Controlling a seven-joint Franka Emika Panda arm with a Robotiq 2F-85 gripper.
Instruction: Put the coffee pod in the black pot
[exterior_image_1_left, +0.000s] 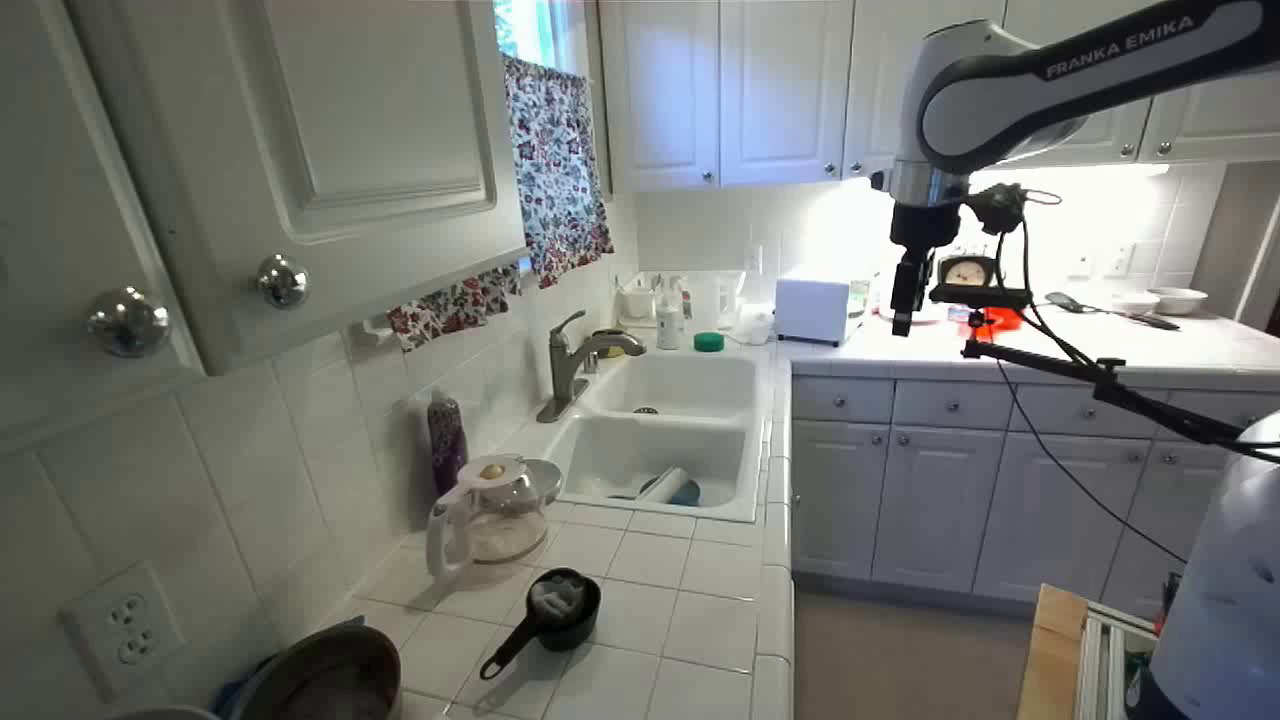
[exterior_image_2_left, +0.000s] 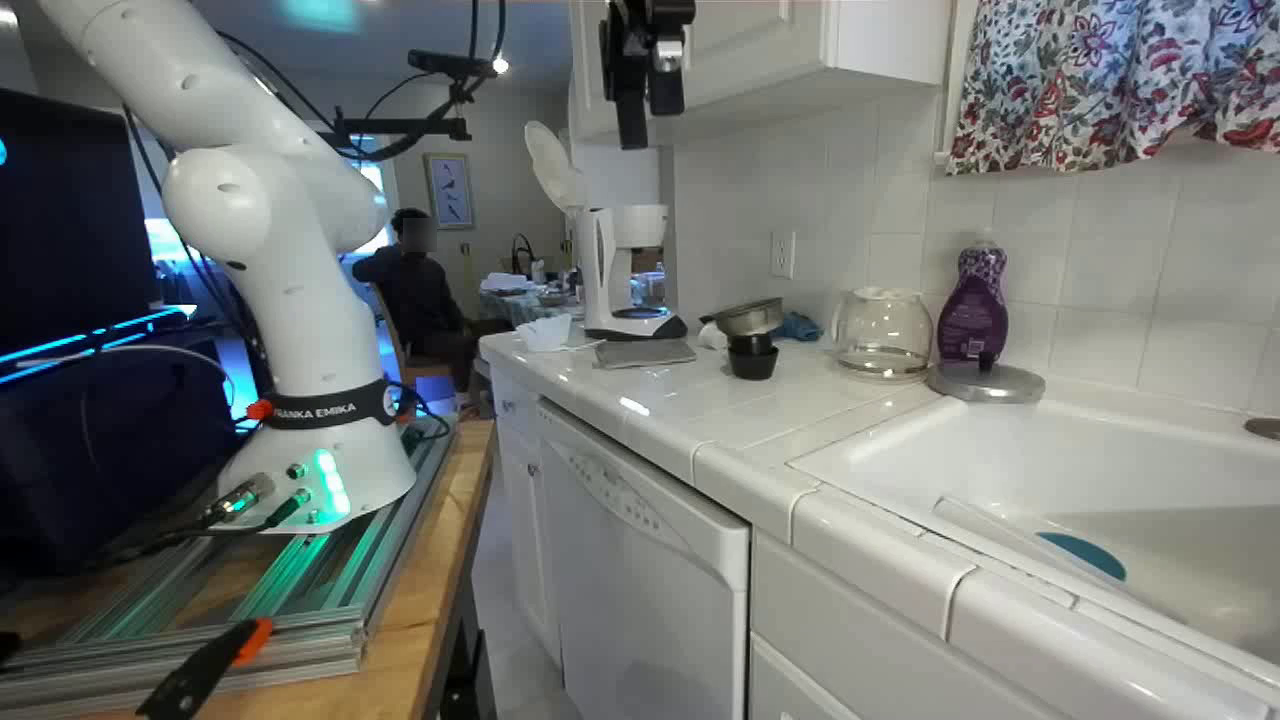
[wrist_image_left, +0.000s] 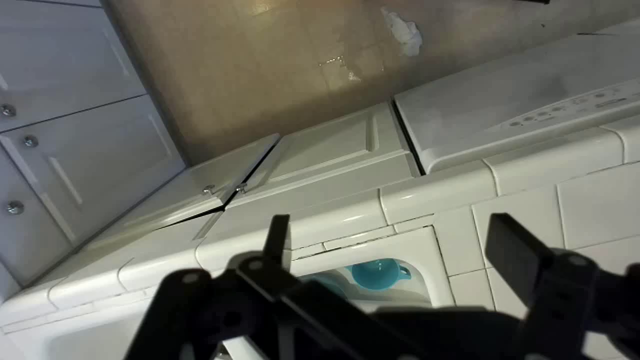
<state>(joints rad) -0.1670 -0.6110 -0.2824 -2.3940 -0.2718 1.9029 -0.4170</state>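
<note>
The black pot (exterior_image_1_left: 575, 632), small and round with a straight handle, stands on the white tiled counter in an exterior view. Something whitish shows inside it; I cannot tell whether it is the coffee pod. The black pot (exterior_image_2_left: 752, 366) also shows in an exterior view, in front of the wider pan. I make out no coffee pod for certain elsewhere. My gripper (exterior_image_1_left: 905, 325) hangs high in the air, well away from the pot. The gripper (exterior_image_2_left: 648, 122) also shows at the top of an exterior view. In the wrist view the gripper (wrist_image_left: 390, 225) has its fingers wide apart, with nothing between them.
The wider dark pan (exterior_image_1_left: 325, 675) stands near the wall. A glass coffee carafe (exterior_image_1_left: 500, 520), a lid (exterior_image_2_left: 985, 382) and a purple bottle (exterior_image_2_left: 973, 303) stand by the sink (exterior_image_1_left: 740, 505). The sink holds a blue cup (wrist_image_left: 377, 274). A coffee maker (exterior_image_2_left: 625, 270) stands further back.
</note>
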